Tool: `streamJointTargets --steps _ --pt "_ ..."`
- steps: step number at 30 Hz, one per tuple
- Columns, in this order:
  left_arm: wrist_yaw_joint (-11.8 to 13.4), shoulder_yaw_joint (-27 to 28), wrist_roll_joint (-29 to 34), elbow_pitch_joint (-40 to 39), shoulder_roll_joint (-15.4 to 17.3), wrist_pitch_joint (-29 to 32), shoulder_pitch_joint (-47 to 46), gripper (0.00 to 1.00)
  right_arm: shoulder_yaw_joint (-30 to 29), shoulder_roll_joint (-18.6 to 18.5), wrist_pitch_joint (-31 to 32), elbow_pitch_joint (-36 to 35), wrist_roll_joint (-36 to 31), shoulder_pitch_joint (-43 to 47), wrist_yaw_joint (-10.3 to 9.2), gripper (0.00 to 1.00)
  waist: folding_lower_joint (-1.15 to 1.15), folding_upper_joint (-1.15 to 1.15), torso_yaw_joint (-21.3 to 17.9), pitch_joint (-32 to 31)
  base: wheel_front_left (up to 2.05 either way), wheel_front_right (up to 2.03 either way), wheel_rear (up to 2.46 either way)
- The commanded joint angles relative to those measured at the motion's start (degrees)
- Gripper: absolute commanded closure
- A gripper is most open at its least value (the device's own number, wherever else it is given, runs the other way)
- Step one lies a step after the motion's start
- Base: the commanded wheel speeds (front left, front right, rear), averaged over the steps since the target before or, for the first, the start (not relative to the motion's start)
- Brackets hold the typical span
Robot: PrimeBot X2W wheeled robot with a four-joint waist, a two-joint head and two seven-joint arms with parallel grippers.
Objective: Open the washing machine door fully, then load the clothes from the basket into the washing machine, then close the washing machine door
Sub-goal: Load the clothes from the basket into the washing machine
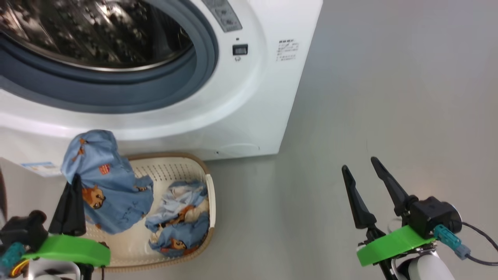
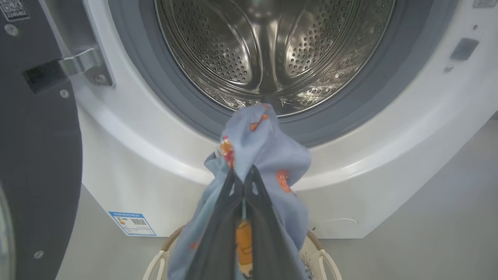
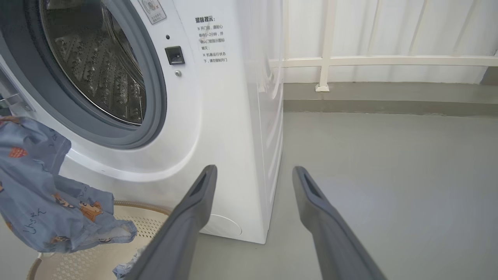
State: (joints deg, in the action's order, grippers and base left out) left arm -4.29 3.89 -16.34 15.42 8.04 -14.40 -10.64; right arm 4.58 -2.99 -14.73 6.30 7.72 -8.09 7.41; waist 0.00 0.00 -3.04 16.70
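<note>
Grey floor (image 1: pixel 369 97) by washing machine (image 1: pixel 249 116). L claw (image 2: pixel 243 175) clamped on fox garment (image 1: pixel 105 182) above basket (image 1: pixel 210 194); R claw (image 1: pixel 360 165) wide, empty. Lift clear of rubber ring (image 1: pixel 116 97), release in drum (image 2: pixel 268 46).

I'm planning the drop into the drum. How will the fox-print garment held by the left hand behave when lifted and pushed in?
Likely floppy: the garment drapes in folds below the shut left hand. Probably light, since a small pinch carries it. Its hanging hem may catch on the grey rubber ring.
</note>
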Motion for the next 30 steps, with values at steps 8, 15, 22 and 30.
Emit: streamJointTargets --steps 8,15,22,30 --pt "-0.1 4.0 2.5 -7.8 -1.0 -0.6 4.9 1.0 0.4 0.1 -0.3 -0.9 0.4 2.9 0.08 0.0 0.0 0.0 0.2 -8.3 0.0 0.0 0.0" --pt "-0.1 4.9 3.7 -11.0 -2.3 -0.6 8.8 1.0 0.1 0.1 -0.3 -0.7 0.4 4.3 0.08 0.0 0.0 0.0 0.2 -12.1 0.0 0.0 0.0" --pt "0.6 5.9 4.0 -12.4 -3.4 -0.6 12.7 1.0 0.1 0.1 -0.3 -0.4 0.5 6.1 0.08 0.0 0.0 0.0 0.0 -15.2 0.0 0.0 0.0" --pt "0.7 5.7 3.7 -13.0 -4.2 -0.6 13.9 1.0 -0.3 0.1 -0.3 -0.6 0.2 6.9 0.08 0.0 0.0 0.0 0.1 -15.5 0.0 0.0 0.0"
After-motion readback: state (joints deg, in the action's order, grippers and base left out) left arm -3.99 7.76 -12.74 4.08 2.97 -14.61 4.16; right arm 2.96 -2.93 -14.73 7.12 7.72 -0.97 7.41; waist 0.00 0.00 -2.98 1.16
